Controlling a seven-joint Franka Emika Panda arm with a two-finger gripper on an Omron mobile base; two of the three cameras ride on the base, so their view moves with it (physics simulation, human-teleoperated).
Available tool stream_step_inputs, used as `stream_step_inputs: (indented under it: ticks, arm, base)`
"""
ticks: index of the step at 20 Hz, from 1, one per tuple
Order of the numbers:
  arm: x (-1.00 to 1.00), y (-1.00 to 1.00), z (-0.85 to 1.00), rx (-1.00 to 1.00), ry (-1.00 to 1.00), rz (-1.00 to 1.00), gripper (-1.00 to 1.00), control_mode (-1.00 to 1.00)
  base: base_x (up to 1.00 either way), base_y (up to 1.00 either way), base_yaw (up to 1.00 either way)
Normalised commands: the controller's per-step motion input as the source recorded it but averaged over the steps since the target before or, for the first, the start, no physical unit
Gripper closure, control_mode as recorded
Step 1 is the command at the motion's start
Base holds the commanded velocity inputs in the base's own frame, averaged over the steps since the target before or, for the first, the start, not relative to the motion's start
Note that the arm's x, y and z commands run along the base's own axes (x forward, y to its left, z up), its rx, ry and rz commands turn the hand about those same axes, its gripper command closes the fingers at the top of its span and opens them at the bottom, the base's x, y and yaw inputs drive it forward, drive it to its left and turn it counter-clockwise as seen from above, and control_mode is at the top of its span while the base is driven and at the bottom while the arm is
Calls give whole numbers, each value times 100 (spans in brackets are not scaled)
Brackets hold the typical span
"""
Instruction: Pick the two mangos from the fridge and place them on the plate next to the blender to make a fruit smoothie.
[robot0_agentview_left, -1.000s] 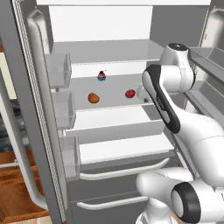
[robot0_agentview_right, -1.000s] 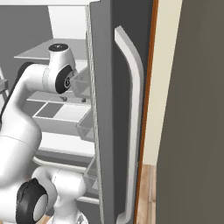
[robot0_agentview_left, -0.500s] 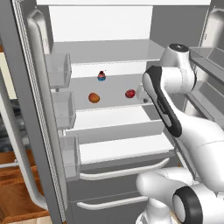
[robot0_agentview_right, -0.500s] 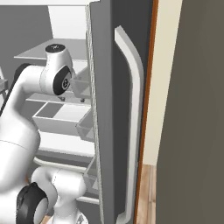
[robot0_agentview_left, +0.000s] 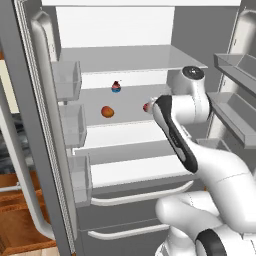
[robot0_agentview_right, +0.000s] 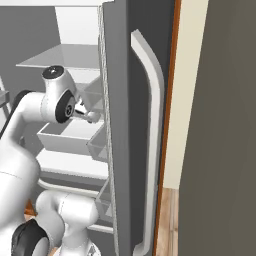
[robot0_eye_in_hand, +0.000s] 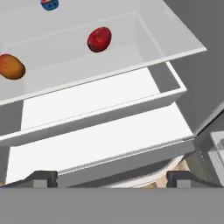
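Mangos, orange and red, on fridge shelf

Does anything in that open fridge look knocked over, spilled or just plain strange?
Nothing stands out. The orange mango, the red mango and a small cupcake sit apart on the fridge shelf, with no spill.

The tall grey-silver fridge stands open, its white shelves and drawers showing, with clear bins on the door and a long curved grey handle on the outside of the door. On one white inner shelf lie two small smooth roundish mangos, well apart. The orange mango rests to the left, lying on its side. The deep red mango sits to the right, nearer the shelf's back wall, partly hidden in the left base view.
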Motion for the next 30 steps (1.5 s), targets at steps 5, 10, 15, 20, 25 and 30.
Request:
stream_step_inputs:
  ticks: [5,10,15,20,25,30]
  arm:
    - [51,-4,-3,10,0,-16,-100,-100]
    - [71,-13,-5,1,0,-3,-100,-100]
    - [51,0,-11,0,0,0,-100,-100]
    - [45,0,-27,0,0,0,-100,-100]
    - [39,0,-23,0,0,0,-100,-100]
    - [46,0,-16,0,0,0,-100,-100]
  base:
    - [0,0,0]
    - [0,0,0]
    - [0,0,0]
    - [0,0,0]
    - [0,0,0]
    - [0,0,0]
